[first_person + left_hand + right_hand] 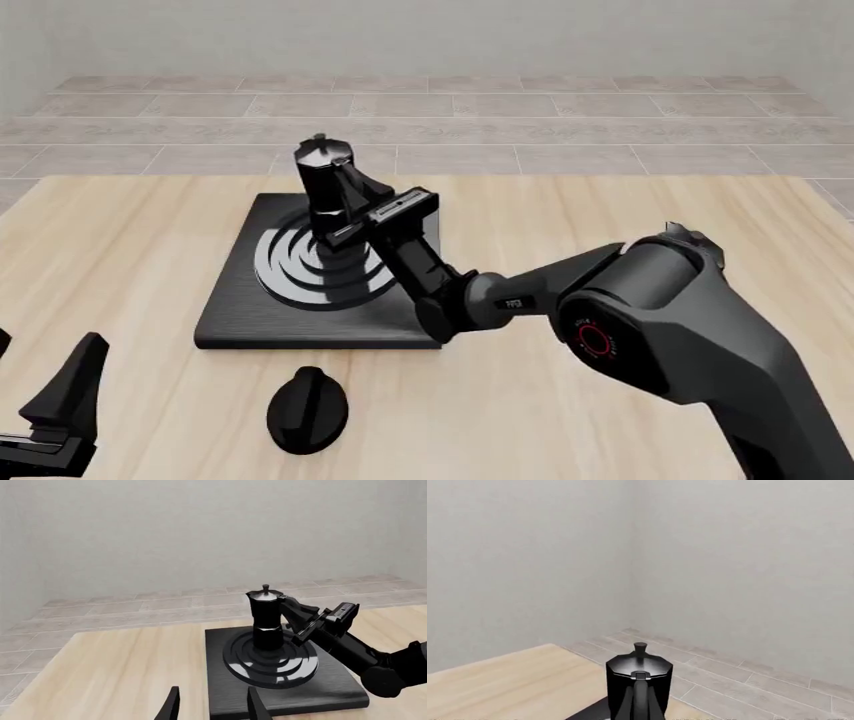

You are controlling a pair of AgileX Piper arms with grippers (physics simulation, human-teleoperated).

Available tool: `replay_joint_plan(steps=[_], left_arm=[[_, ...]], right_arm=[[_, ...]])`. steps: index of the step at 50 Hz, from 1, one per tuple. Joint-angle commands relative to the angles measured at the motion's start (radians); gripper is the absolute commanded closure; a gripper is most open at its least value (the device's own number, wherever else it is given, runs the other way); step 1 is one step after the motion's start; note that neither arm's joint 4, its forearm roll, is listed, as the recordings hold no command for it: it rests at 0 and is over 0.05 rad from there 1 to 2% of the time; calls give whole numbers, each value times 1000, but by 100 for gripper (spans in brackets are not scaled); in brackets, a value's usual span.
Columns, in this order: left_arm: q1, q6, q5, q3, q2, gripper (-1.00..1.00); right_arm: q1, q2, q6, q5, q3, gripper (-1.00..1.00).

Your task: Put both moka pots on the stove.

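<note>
So right now only one moka pot (324,178) is anywhere I can see, and it's standing upright on the stove (227,318), toward the 12 o'clock side of the burner rings (300,270). The second pot doesn't show up in any view, so no idea where it's sitting.

My right gripper (350,205) is in at the pot's handle side, roughly its 4 o'clock in the front view. It's black on black there, but I can tell it's clamped on the handle. My left gripper (211,706) is slack and holding nothing, low at about 7 o'clock on the desk (120,230), well apart from the stove.

Handling guess: the pot looks like rigid metal, probably with some heft, top-heavy because of the narrow waist, and glossy enough to slip. The faceted body wouldn't give flat pads much to bite on, so I'd take the side handle, or pinch the waist if the handle faces away. Keep it vertical and set it down gently, since it could tip.

That small black knob (307,408) at the stove's 6 o'clock is something to steer around.
</note>
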Motion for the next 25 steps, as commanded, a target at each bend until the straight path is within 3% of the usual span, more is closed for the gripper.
replay_joint_plan(steps=[1,8,9,25], left_arm=[[2,-3,0,0,0,-100],[4,-5,1,0,0,-100],[4,-3,1,0,0,-100],[7,-6,3,0,0,-100]], right_arm=[[-5,27,-11,0,13,100],[-15,43,-14,0,10,100],[-19,44,-14,0,14,-100],[-33,47,-12,0,16,-100]])
